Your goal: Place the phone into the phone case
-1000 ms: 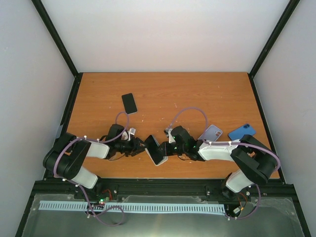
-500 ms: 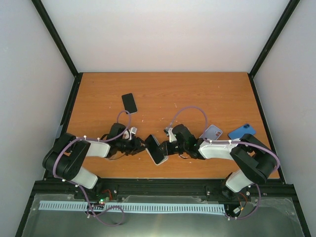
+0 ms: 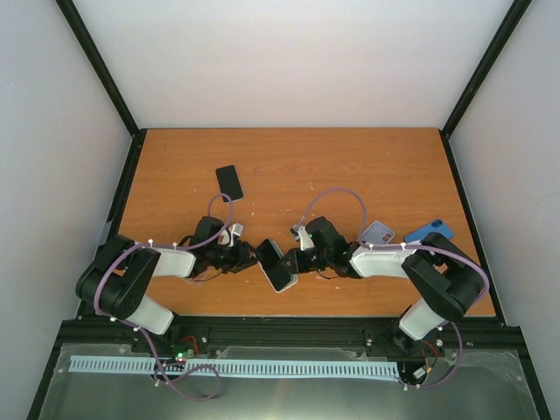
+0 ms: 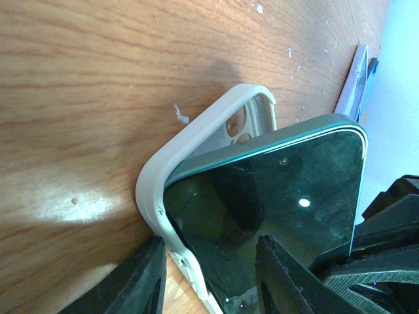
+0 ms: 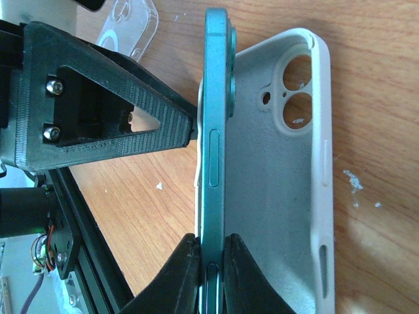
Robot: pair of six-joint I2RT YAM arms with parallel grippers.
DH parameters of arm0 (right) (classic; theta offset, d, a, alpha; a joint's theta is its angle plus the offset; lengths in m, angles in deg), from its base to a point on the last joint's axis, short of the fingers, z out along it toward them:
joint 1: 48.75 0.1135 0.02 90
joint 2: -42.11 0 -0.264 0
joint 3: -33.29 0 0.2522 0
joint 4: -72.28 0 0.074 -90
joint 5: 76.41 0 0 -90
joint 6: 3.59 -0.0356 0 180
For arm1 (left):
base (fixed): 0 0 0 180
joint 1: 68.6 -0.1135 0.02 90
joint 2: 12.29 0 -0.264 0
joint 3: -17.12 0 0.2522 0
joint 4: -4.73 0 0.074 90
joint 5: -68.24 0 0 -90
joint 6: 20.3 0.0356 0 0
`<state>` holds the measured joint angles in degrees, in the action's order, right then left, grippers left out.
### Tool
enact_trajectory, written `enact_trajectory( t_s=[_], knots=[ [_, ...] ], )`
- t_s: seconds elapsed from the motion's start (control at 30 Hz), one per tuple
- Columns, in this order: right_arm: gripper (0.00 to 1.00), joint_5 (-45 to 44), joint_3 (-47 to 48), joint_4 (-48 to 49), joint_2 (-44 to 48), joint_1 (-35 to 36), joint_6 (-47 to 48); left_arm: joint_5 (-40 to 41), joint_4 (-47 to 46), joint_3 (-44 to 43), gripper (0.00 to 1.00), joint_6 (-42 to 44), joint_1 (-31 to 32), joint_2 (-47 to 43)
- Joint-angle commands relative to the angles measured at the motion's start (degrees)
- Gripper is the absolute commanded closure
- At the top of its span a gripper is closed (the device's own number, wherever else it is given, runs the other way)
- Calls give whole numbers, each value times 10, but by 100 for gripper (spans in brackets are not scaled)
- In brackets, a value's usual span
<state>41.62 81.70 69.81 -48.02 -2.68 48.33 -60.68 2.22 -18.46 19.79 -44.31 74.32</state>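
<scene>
Phone [image 5: 213, 131] half-seated at the table's [image 3: 367, 166] near edge: my right gripper [image 5: 211, 245] pinched its teal edge, my left gripper [image 4: 209, 252] stood part-open at the white phone case [image 5: 288, 196] around it. One long side looked tucked in; the other stood proud, unpressed.

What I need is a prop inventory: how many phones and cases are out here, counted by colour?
Black: 1, glossy black phone
Teal: 1, teal metal-edged phone
Cream: 1, cream soft case
Clear: 1, clear plastic case
Lilac: 1, pale lilac flat slab
Blue: 1, blue flat slab
Total: 6
</scene>
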Motion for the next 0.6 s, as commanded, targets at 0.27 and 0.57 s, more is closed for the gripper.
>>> enact_trajectory(
  t_s=[0.27,0.57],
  knots=[
    [77,-84,-4,-110,1,9,-29,20,-42,-8,60,11,3,2],
    [63,-126,12,-170,37,8,0,21,-37,-8,58,9,3,-2]
  ],
)
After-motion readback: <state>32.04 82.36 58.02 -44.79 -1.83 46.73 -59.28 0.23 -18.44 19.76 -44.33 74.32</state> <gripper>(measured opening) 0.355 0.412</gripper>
